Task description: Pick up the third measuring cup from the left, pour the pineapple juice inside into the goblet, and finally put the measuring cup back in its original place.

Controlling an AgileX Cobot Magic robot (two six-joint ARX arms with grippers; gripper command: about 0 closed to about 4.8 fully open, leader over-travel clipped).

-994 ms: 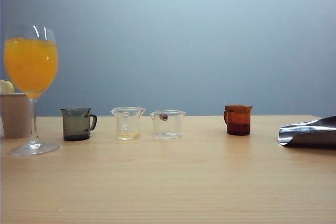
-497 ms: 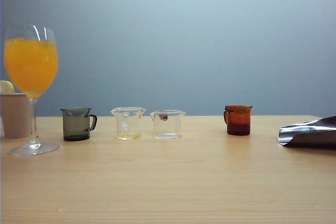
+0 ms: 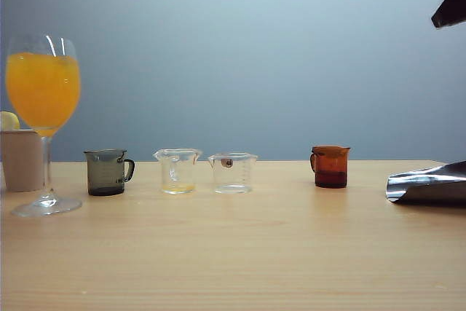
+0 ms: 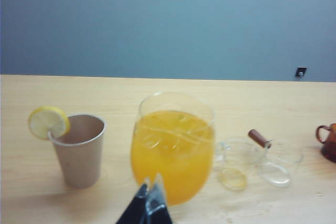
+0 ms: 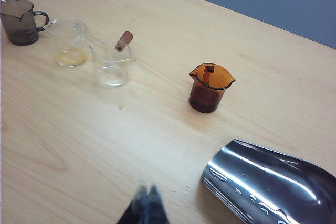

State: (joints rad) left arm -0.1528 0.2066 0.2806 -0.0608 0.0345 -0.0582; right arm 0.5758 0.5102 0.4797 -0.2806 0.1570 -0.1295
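Measuring cup number three from the left [image 3: 233, 172], a squat clear cup with a flared rim and a small dark dot near the lip, stands upright on the pale wood table [image 3: 240, 253], looking empty apart from a faint film at its bottom. In the exterior view its neighbour at nine o'clock, just beside it, is another clear cup [image 3: 178, 171] holding a thin yellowish trace; farther the same way stands a smoky grey cup [image 3: 108, 172] with a handle, and well off at three o'clock an amber-brown cup [image 3: 330, 166] with dark liquid. The goblet [image 3: 44, 118], far toward nine o'clock, is upright and filled with cloudy orange drink, with a beige paper cup [image 3: 20, 159] behind it carrying a lemon slice [image 4: 48, 122] on its rim. A smooth, curved silver metal piece [image 3: 429, 183] lies at the right edge. The right gripper [image 5: 146, 203] hangs above the table with its fingers pressed together, holding nothing; in its wrist picture the third cup [image 5: 112, 62] is well apart from it, around eleven o'clock, and the metal piece sits near it. In the exterior view a dark part of that arm shows at the upper right corner. The left gripper [image 4: 149, 203] is likewise closed and empty, hovering close in front of the goblet's bowl, with the third cup [image 4: 278, 162] well off toward three o'clock.
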